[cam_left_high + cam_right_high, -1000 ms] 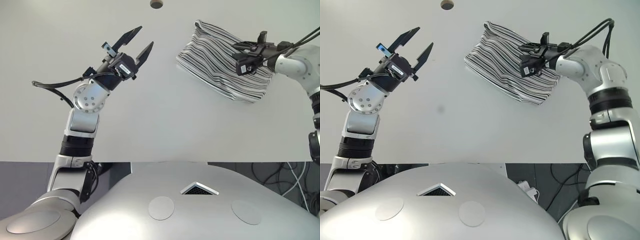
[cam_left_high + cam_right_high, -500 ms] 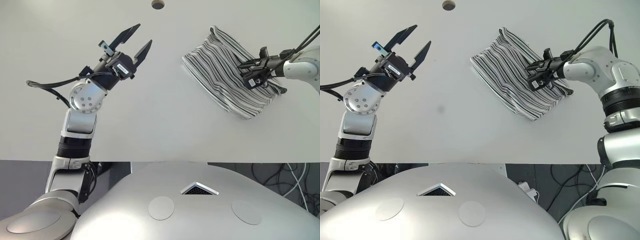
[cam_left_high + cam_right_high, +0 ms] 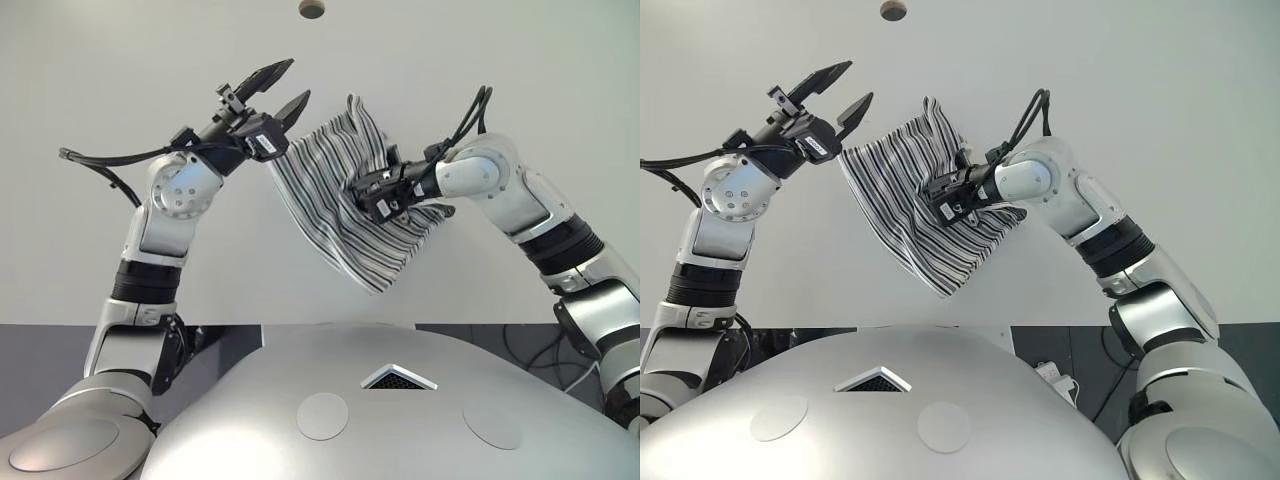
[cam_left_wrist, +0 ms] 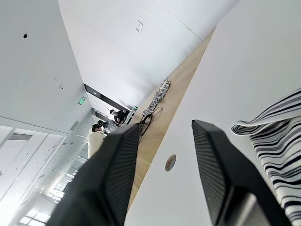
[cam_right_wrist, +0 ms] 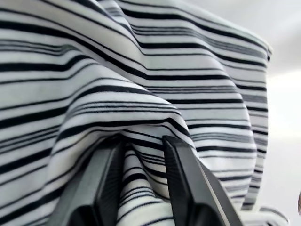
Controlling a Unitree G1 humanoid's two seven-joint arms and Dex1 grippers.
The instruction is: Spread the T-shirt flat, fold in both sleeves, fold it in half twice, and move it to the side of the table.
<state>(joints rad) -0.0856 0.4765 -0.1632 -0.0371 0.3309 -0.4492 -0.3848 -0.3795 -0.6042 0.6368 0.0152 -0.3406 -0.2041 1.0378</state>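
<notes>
T-shirt (image 3: 335, 205) cloth is pinched in the right gripper (image 3: 365, 193). The right wrist view shows a raised fold of striped fabric clamped between the two fingers (image 5: 181, 181), so the hold is on a bunched ridge and not on a single edge. This grip drags the garment, which lies on the table in loose folds. One corner stands up above the gripper and a long point trails below it.

The garment sits over the middle of the table (image 3: 500, 60), between the two arms. It is down at the table at the grip, but whether the lower point touches the surface cannot be told.

The left gripper (image 3: 298, 80) has its fingers spread and holds nothing. It hangs just beside the upper edge of the cloth. In the left wrist view a striped hem lies next to one finger (image 4: 221, 179), apart from it.

Judgement:
- The spread fingers at the hem suggest the left arm is placed for a second hold
- Two holds would let the cloth be drawn out flat
- No neat sleeve or half fold shows, so spreading is the likely step in hand
- Risk: the bunched pinch may trap several layers and hinder opening
</notes>
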